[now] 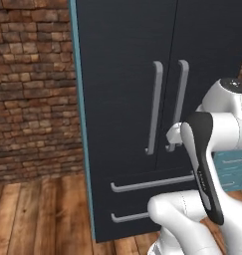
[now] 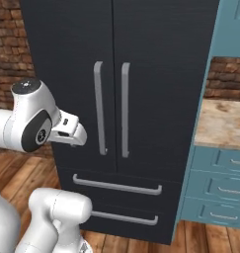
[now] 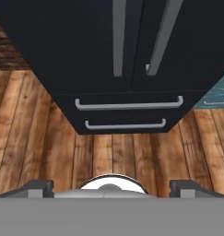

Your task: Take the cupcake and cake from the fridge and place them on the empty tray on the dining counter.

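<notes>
The fridge [image 1: 122, 74] [image 2: 67, 49] [image 3: 62, 46] stands straight ahead, tall and dark navy-black, with both doors shut. Two grey bar handles [image 1: 155, 107] [image 2: 98, 106] run down its middle, and both lower drawers [image 2: 116, 187] [image 3: 127, 103] are shut as well. My gripper [image 3: 112, 186] hangs a short way in front of the doors, tilted down toward the drawers and the floor. Its fingertips [image 3: 39, 186] stand wide apart with nothing between them, so it is open. The white hand [image 2: 67, 131] [image 1: 175, 135] sits at about the height of the handles' lower ends. The cupcake, cake, tray and dining counter are out of view.
A brick wall [image 1: 33, 99] runs left of the fridge above a wooden plank floor [image 1: 43, 214] [image 3: 35, 138]. To the right stands a teal cabinet with drawers [image 2: 215, 188] under a beige mottled top [image 2: 222, 123]. A teal panel [image 1: 77, 74] edges the fridge's left side.
</notes>
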Motion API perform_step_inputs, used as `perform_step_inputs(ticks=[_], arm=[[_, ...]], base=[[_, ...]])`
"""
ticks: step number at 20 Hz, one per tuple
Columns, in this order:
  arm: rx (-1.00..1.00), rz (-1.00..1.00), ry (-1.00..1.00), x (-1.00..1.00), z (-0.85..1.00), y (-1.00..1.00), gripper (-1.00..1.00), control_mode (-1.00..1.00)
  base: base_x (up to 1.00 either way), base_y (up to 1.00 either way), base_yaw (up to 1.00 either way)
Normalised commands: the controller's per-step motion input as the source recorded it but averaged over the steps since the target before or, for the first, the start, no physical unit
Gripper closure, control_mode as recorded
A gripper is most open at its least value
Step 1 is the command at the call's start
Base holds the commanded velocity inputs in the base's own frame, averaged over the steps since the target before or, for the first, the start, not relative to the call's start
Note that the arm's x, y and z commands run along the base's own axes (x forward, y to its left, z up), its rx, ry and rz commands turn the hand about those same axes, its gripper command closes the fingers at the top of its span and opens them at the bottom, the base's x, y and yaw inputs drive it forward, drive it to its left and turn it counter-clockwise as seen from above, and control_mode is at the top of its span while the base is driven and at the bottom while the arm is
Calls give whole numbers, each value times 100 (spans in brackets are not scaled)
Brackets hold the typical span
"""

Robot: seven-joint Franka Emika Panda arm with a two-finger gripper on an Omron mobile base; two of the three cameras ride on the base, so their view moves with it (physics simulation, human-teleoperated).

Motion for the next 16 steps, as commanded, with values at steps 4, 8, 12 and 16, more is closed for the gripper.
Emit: perform_step_inputs(ticks=[4, 8, 12, 16], arm=[[0, 0, 0, 0, 0, 0, -100, 100], [0, 0, 0, 0, 0, 0, -100, 100], [0, 0, 0, 0, 0, 0, -100, 100], [0, 0, 0, 0, 0, 0, -100, 100]], base=[[-9, -70, 0], [-7, -72, 0], [-9, -79, 0], [2, -37, 0]])
